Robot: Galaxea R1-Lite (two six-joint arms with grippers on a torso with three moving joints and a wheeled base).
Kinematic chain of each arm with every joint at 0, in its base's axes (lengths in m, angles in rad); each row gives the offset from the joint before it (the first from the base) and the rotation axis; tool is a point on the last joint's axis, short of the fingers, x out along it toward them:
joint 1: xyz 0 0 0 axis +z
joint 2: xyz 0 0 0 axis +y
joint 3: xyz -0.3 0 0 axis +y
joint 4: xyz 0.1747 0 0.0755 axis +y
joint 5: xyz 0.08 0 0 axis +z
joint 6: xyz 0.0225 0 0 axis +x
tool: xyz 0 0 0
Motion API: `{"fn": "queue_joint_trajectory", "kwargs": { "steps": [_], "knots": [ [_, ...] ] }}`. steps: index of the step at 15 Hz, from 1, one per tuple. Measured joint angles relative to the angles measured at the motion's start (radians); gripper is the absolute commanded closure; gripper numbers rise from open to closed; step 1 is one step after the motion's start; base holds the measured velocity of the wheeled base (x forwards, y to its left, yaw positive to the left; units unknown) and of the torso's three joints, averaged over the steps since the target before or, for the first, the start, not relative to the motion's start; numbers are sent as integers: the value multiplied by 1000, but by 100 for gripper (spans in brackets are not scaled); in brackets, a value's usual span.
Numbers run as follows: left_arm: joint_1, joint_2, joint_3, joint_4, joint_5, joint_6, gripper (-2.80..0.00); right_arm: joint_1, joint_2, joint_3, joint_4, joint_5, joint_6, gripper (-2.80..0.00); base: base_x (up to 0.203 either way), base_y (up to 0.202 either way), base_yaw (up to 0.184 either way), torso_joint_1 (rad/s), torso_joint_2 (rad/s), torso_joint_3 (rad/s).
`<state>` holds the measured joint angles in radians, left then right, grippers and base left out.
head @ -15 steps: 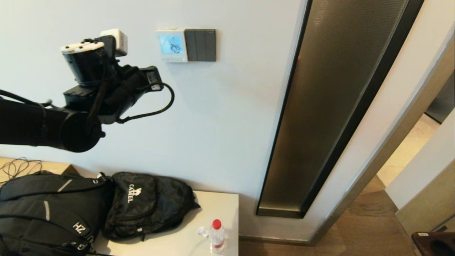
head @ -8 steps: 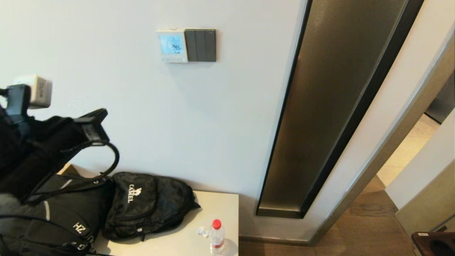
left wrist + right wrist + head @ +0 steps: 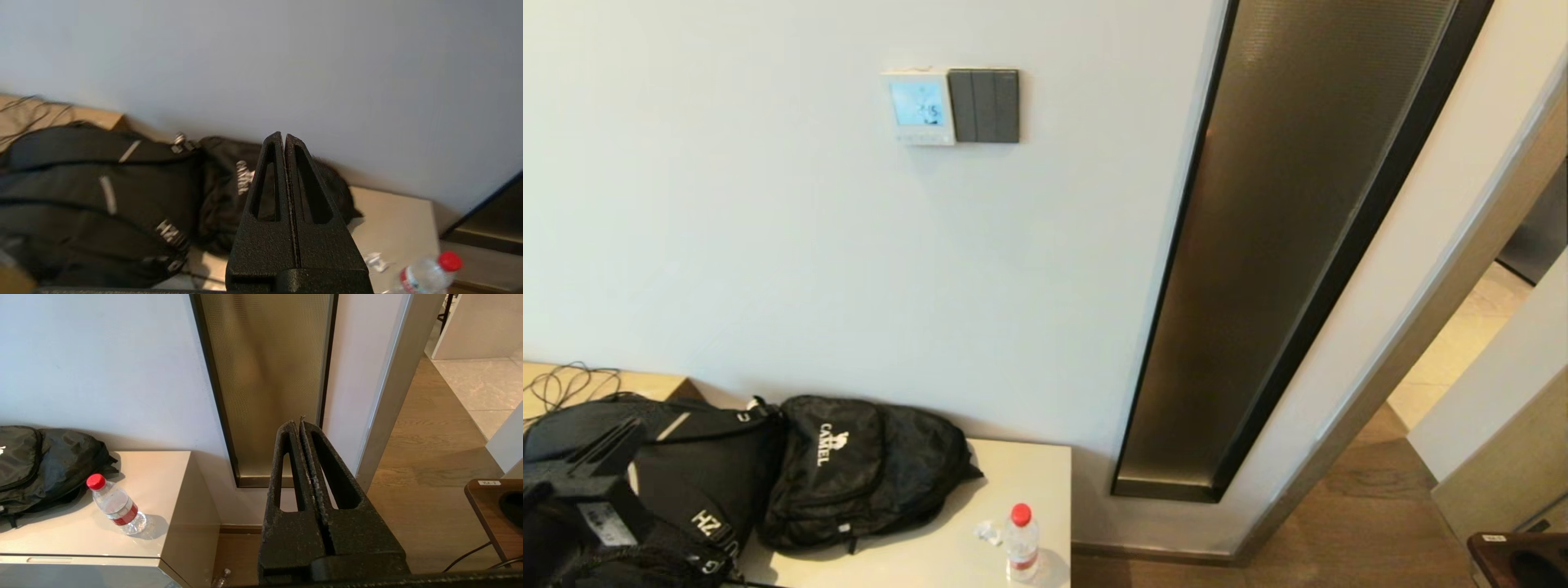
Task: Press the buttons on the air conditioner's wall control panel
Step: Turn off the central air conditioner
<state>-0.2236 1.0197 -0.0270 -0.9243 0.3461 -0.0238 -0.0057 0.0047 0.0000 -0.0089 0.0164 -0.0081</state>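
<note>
— pale wall fills most of the head view, with a tall bronze mesh strip at about 3 o'clock from its middle. where is the air conditioner's wall control panel?

— high up, near 11 o'clock from the middle of that view, its blue screen lit. the buttons run along its lower edge, too small to tell apart. a dark grey switch plate touches it at 3 o'clock.

— and the arms?

— the left arm sits low, at 8 o'clock in the head view, over the black backpacks, well apart from the panel. in its wrist view the left tool has its two fingers pressed together, holding nothing, pointing toward the wall's base above the bags.

— the right one?

— seen only in its own wrist view. the right tool is also closed flat on itself, empty, aimed at the foot of the mesh strip.

— anything on the tabletop?

— the backpacks and a red-capped water bottle, standing upright at its near corner.
</note>
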Motion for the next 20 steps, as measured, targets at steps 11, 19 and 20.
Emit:
{"fn": "queue_joint_trajectory", "kwargs": {
  "steps": [11,19,20],
  "knots": [
    [146,-527,20,634,55,18,0,0,0,0,0,0,0,0,0,0,0,0,0,0],
    [203,-810,-9,867,-200,11,0,0,0,0,0,0,0,0,0,0,0,0,0,0],
    [210,-839,-17,898,-241,11,0,0,0,0,0,0,0,0,0,0,0,0,0,0]
  ]
}}
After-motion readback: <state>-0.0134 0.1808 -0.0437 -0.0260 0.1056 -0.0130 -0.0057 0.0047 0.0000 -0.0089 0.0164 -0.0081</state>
